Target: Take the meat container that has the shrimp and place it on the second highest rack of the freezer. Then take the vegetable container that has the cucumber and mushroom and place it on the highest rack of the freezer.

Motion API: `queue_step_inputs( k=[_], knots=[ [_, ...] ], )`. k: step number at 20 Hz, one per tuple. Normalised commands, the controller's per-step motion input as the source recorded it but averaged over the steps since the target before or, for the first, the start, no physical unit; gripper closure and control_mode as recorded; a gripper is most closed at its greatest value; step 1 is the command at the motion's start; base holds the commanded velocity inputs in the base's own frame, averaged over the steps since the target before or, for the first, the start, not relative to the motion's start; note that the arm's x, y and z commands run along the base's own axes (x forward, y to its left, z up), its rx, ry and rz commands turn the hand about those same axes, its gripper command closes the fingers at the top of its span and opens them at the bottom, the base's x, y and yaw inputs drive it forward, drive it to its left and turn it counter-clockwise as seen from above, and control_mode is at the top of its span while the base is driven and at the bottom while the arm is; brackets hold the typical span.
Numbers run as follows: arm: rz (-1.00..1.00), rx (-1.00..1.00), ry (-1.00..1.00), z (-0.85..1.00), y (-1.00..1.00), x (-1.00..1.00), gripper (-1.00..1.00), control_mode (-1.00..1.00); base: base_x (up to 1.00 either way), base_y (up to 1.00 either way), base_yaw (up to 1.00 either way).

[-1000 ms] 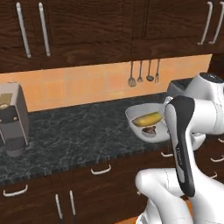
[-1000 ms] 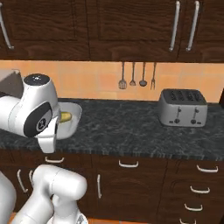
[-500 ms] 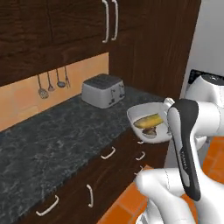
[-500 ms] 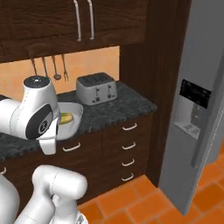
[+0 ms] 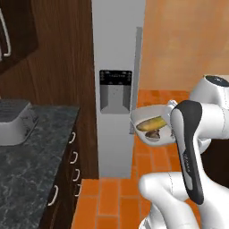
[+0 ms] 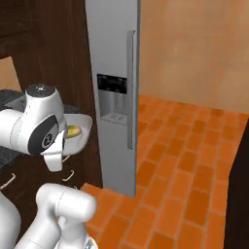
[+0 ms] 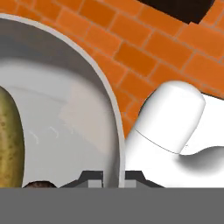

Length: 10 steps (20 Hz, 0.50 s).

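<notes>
Veg step in hand — the gripper [image 7: 112, 177] is pinched nearly shut on the rim of the vegetable container [image 5: 152, 125], the rim sandwiched between the tips in the hand view, so the bowl is carried in the air, close in front of the arm and well above the orange brick floor [image 6: 194, 160]. Inside it: the cucumber [image 5: 151, 124] lying across the bowl, and the mushroom [image 5: 154, 133] just beside it, lower down. The freezer [image 5: 117, 67] stands ahead w/ its door swung open, long handle [image 6: 130, 87] and black dispenser panel [image 5: 115, 77] facing the robot; the bowl is near the door front but apart from it. Dark counter [image 5: 31, 147] w/ a toaster [image 5: 13, 127] off to the left. Meat container — can't tell where it sits. Judgement: next calls for getting to the top rack, and the door is already open, so the arm only has to go around it; keep the bowl level so the veg doesn't roll out.
</notes>
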Motion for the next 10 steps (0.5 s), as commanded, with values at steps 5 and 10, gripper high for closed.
queue_step_inputs(
  k=[5, 10],
  knots=[
    [0.0, 0.0, 0.0, 0.0, 0.0, 0.0, 1.0, 1.0, 0.0, -0.48, -0.8],
    [0.0, 0.0, 0.0, 0.0, 0.0, 0.0, 1.0, 1.0, 0.45, -0.73, -0.3]
  ],
)
